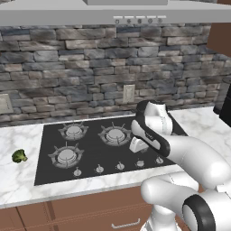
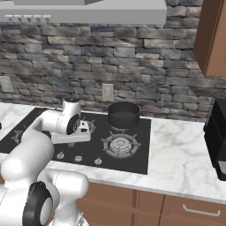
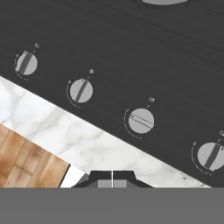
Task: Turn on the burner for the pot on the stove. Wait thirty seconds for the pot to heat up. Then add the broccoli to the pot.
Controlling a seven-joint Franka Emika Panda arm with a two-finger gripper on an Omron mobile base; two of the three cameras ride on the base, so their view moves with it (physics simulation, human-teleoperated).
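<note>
The stove [image 1: 97, 151] is a black cooktop set in a marble counter. The dark pot [image 2: 124, 114] stands on its back right burner. The green broccoli [image 1: 19, 156] lies on the counter left of the stove. My gripper [image 3: 112, 177] hovers above the stove's front edge, its fingertips shut together with nothing between them. The hand [image 1: 138, 145] hangs just above the row of knobs [image 1: 120, 166]. In the hand view one knob [image 3: 141, 120] sits straight ahead of the fingertips, its mark lying at a different angle from the mark on its neighbour [image 3: 81, 90].
A range hood [image 2: 88, 13] hangs over the stove before a stone wall with an outlet [image 2: 107, 92]. A black appliance [image 2: 218, 132] stands on the counter at the far right. Wooden cabinets [image 2: 145, 201] run under the counter.
</note>
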